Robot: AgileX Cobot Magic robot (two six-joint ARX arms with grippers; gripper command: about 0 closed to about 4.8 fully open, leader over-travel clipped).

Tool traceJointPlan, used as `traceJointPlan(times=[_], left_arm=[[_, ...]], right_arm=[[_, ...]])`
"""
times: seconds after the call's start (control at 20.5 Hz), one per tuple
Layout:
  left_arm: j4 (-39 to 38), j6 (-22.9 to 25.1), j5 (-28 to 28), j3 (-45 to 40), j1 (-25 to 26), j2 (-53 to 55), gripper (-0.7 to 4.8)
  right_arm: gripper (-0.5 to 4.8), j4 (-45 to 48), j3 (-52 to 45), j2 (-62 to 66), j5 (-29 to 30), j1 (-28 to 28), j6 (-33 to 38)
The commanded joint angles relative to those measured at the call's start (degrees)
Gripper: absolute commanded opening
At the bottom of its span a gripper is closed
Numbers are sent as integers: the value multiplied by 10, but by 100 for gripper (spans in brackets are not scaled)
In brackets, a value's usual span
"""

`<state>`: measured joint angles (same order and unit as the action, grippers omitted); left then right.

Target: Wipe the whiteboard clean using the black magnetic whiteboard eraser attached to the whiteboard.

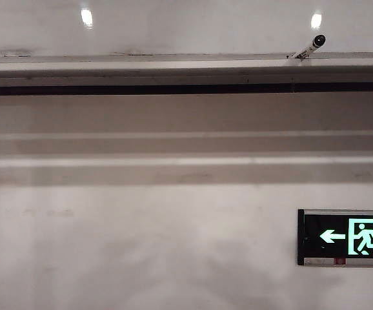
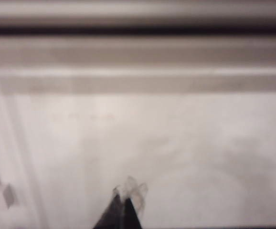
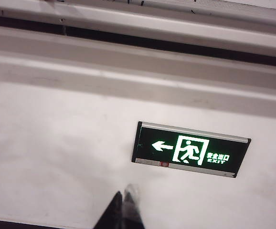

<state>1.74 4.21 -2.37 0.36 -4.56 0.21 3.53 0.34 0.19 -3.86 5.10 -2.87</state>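
1. Nearest the lens in the left wrist view, the left gripper (image 2: 123,200) points at a pale wall (image 2: 176,157); its dark fingers are pressed together with no gap, holding nothing.
2. Farther left in that view, a small grey fitting (image 2: 6,194) hangs on a thin rod, too blurred to identify.
3. Across the exterior view, a long ledge (image 1: 141,64) crosses the wall near its top, with a dark band just beneath it.
4. On that ledge, toward the right, a small white camera (image 1: 310,46) sits tilted.
5. Low on the right, a lit green exit sign (image 1: 348,237) is fixed to the wall, arrow pointing left.
6. In the right wrist view, the right gripper (image 3: 122,204) is likewise closed tight and empty, pointing at the wall below that sign.
7. Neither whiteboard nor black eraser shows in any view.
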Motion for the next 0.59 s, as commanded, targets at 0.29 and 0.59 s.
traceJointPlan(times=[0.29, 0.59], left_arm=[[19, -2, 2, 1, 1, 0, -5], [45, -96, -45, 101, 1, 0, -5]], right_arm=[[-5, 9, 2, -1, -1, 1, 5], [-6, -40, 151, 10, -41, 0, 82]])
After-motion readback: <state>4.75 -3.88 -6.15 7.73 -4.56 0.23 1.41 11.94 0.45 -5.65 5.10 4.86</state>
